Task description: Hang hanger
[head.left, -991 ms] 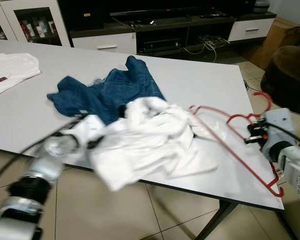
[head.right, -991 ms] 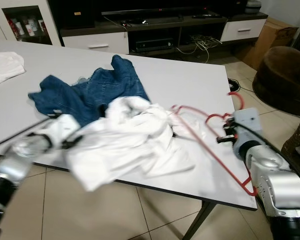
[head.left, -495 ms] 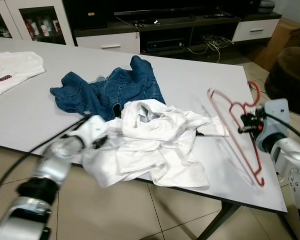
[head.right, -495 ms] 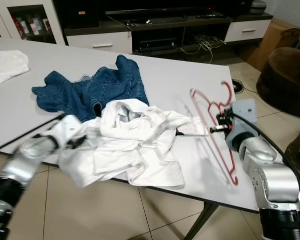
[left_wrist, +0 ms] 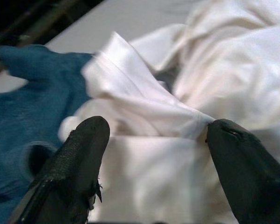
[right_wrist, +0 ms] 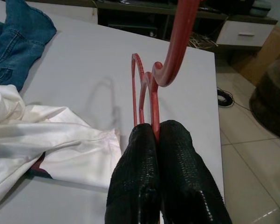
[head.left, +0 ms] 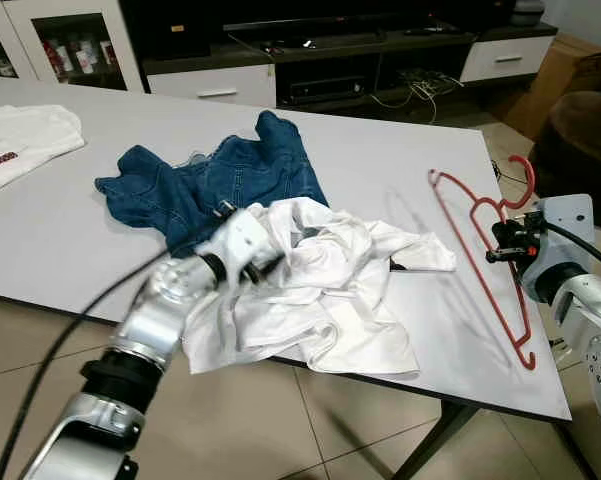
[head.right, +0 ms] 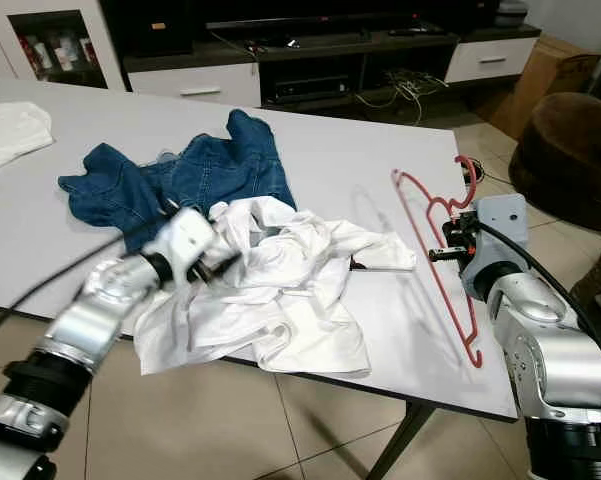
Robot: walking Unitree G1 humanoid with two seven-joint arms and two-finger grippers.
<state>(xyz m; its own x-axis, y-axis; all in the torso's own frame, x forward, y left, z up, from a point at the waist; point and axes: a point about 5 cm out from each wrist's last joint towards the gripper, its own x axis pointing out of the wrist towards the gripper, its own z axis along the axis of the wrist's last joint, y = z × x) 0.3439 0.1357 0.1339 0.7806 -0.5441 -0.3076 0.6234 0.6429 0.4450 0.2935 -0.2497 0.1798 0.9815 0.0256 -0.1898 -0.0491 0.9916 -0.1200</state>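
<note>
A red hanger is held above the right end of the white table, its hook pointing away from me and its shadow falling on the tabletop. My right gripper is shut on the hanger's neck; its black fingers pinch the red wire. A crumpled white shirt lies near the table's front edge, overlapping blue jeans. My left gripper is open just over the shirt's left side, a white fold between its fingers.
Another white garment lies at the table's far left. A brown seat and a cardboard box stand to the right of the table. A dark TV cabinet runs behind it. Tiled floor lies below the front edge.
The right gripper pulled the hanger out from under the shirt and lifted it. The left gripper moved from the front edge up onto the shirt.
</note>
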